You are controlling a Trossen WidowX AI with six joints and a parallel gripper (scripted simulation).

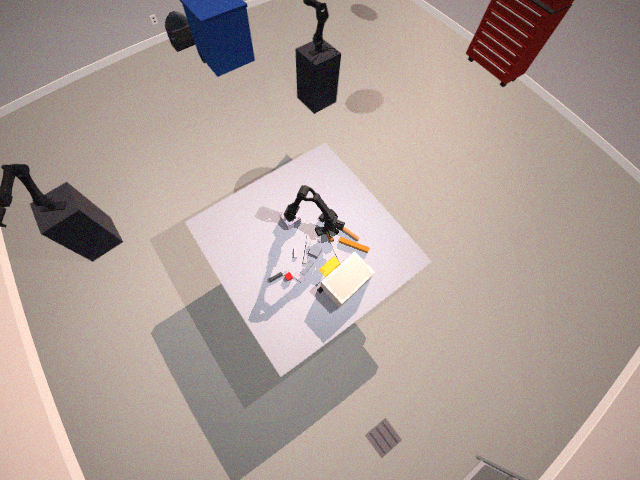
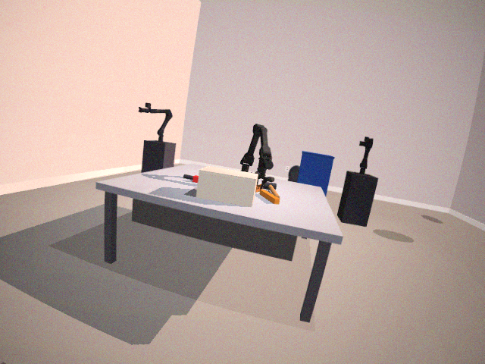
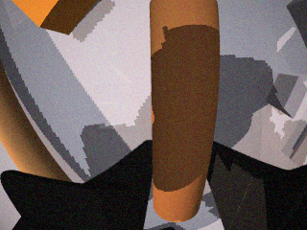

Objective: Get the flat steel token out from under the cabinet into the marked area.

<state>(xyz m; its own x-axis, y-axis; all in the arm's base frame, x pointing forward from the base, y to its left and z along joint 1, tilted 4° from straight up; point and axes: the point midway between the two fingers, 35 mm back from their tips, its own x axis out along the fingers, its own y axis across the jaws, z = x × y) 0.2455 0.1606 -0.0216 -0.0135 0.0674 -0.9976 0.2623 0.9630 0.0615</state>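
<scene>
Across the pale table (image 1: 382,222) (image 2: 297,211), the gripper (image 1: 330,229) (image 2: 267,182) (image 3: 179,192) is pinching an orange-brown rod (image 3: 184,110), probably a handle, left of the far orange bar (image 1: 354,244) (image 2: 269,196).

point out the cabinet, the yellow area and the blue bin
cabinet (image 1: 347,277) (image 2: 226,186): top view, lid; exterior view, long side
yellow area (image 1: 329,266): top view, middle
blue bin (image 1: 223,43) (image 2: 315,172): both views, side
</scene>
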